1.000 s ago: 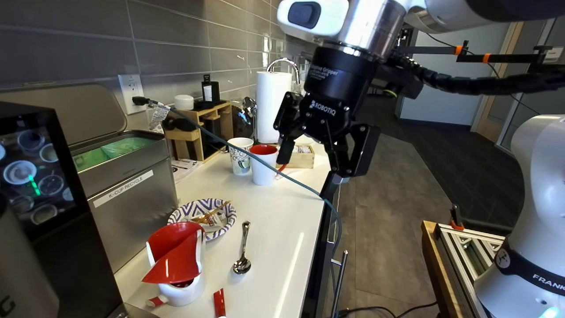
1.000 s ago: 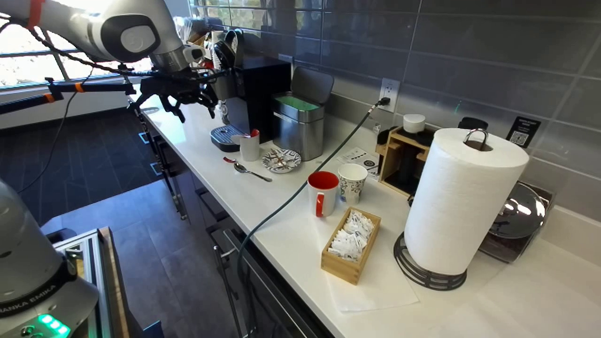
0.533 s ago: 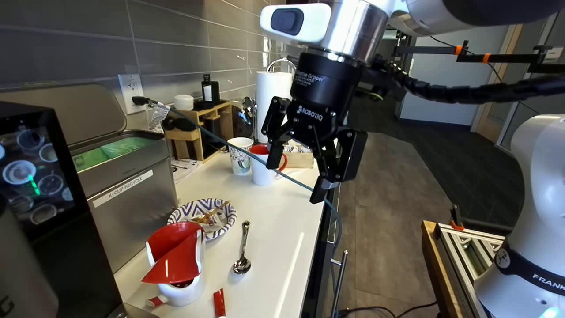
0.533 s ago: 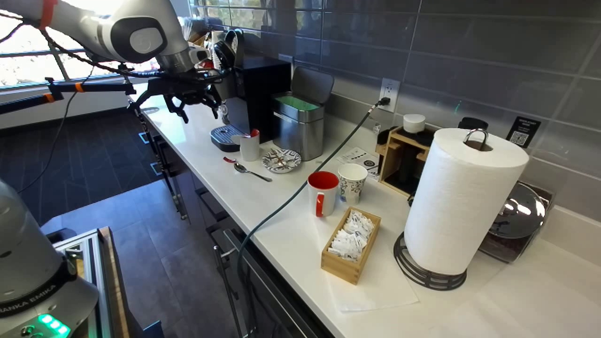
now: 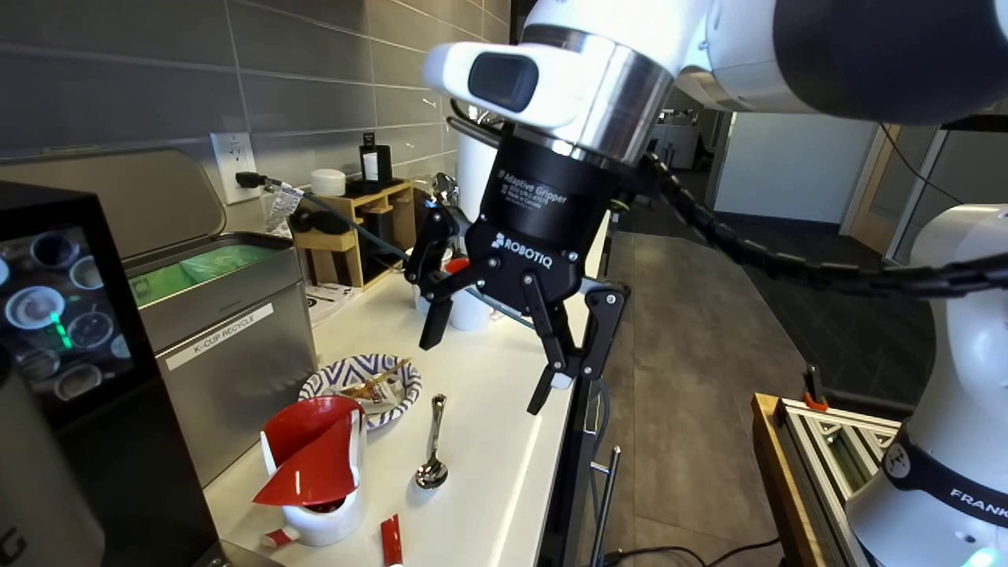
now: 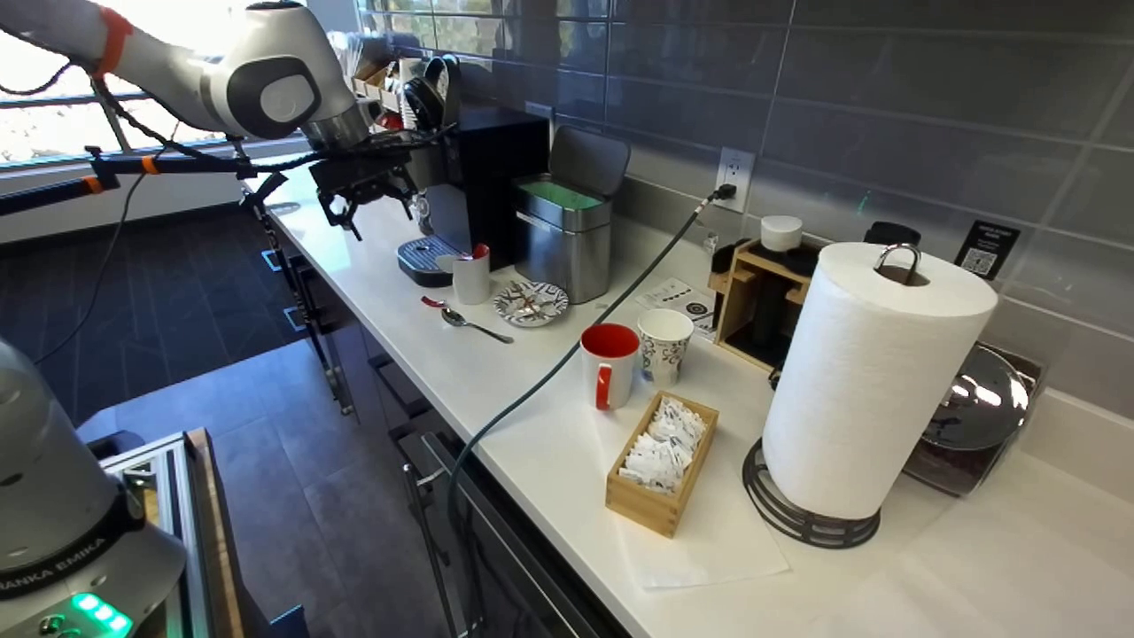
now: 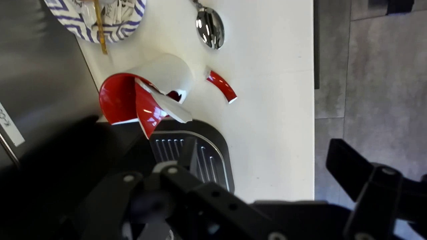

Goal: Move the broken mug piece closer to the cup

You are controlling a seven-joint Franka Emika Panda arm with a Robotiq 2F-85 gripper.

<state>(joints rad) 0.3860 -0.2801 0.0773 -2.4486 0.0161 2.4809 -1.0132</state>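
The broken mug piece (image 5: 324,469) is a jagged red shard with a white outer face. It leans in the mouth of a broken white mug (image 5: 324,526) with a handle stub. In the wrist view the shard (image 7: 149,111) juts over the mug's (image 7: 168,68) rim at the left. A whole white mug with red inside (image 6: 611,368) stands farther along, beside a patterned paper cup (image 6: 664,350). My gripper (image 5: 484,372) is open and empty above the counter, apart from the shard; it also shows in an exterior view (image 6: 383,223) and the wrist view (image 7: 265,155).
A small red handle fragment (image 7: 222,86), a spoon (image 5: 433,457) and a patterned plate (image 5: 315,387) with wrappers lie near the broken mug. A coffee machine tray (image 7: 213,160) and steel bin (image 5: 244,370) stand close. A cable (image 6: 532,387) crosses the counter.
My gripper has come nearer and lower over the counter in one exterior view, and shifted slightly right in the opposite view. It stays open. The objects have not moved.
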